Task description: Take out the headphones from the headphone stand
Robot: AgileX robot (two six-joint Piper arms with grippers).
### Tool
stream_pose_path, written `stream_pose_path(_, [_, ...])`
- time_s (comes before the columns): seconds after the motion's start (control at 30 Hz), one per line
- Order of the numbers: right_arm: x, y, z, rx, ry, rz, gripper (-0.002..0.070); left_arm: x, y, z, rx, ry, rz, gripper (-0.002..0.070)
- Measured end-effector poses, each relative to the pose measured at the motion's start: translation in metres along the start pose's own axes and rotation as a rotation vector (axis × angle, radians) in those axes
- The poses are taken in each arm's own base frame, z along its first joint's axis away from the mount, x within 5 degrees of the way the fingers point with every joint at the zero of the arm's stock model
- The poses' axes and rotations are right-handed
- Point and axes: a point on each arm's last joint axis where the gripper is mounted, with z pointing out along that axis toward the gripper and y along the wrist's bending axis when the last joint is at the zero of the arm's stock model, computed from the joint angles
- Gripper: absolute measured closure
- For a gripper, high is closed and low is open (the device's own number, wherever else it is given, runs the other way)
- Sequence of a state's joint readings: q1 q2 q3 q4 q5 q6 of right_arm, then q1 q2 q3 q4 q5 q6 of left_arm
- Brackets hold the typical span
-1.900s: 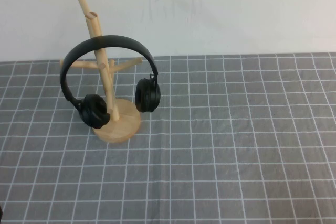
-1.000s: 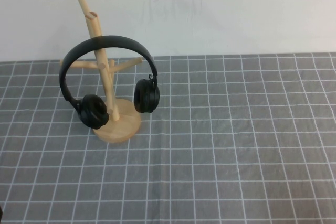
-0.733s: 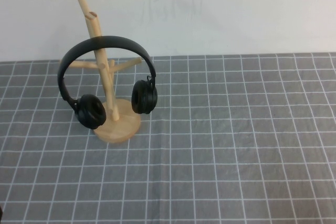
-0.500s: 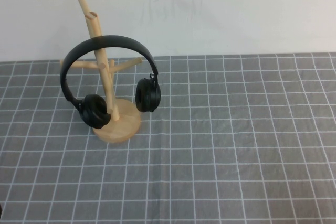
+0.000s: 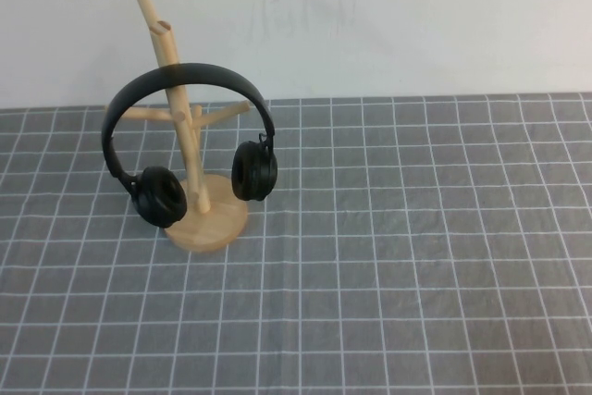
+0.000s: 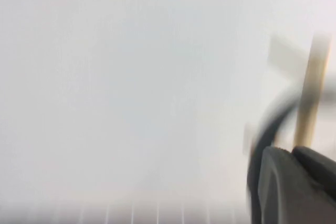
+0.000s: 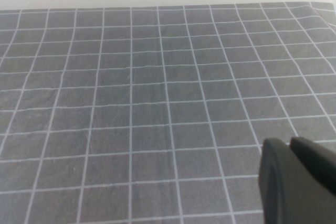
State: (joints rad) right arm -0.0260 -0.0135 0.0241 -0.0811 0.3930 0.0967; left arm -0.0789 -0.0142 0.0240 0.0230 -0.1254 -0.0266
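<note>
The black headphones (image 5: 190,72) hang by their headband on the light wooden headphone stand (image 5: 211,222) at the back left of the table. One ear cup hangs on each side of the slanted pole. Neither gripper shows in the high view. In the left wrist view my left gripper (image 6: 291,150) is shut and empty; beyond it are a blurred piece of the headphones (image 6: 266,125) and the stand's pole (image 6: 313,90). In the right wrist view my right gripper (image 7: 290,141) is shut and empty above the cloth, far from the stand.
A grey cloth with a white grid (image 5: 398,256) covers the table. A white wall (image 5: 388,16) stands right behind the stand. The cloth's far edge shows in the right wrist view (image 7: 157,8).
The headphones have swung a little to the left on the stand and back again, and now hang slightly left. A dark shape at the lower left corner of the high view has gone.
</note>
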Motion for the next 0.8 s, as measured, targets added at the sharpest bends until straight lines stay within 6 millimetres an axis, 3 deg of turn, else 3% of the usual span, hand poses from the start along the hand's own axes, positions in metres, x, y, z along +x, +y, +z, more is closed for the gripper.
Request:
stream_pose_path(0.3, [0.000,0.000,0.000,0.000,0.000,0.000,0.0685,-0.049,-0.001,-0.014,0.012,-0.566,-0.002,0.0678])
stream_pose_path(0.4, [0.000,0.000,0.000,0.000,0.000,0.000,0.0685,-0.058,0.000,-0.020,0.003,-0.676,-0.024,0.0678])
stream_pose_path(0.5, [0.000,0.000,0.000,0.000,0.000,0.000,0.0685,-0.076,0.002,-0.017,-0.009,-0.616,-0.058,0.0678])
stream_pose_path(0.67, [0.000,0.000,0.000,0.000,0.000,0.000,0.0685,-0.138,0.001,-0.018,-0.002,-0.463,-0.044,0.0678])
stream_pose_path(0.8, [0.000,0.000,0.000,0.000,0.000,0.000,0.0685,-0.178,0.000,-0.002,-0.009,-0.345,0.041,0.0678])
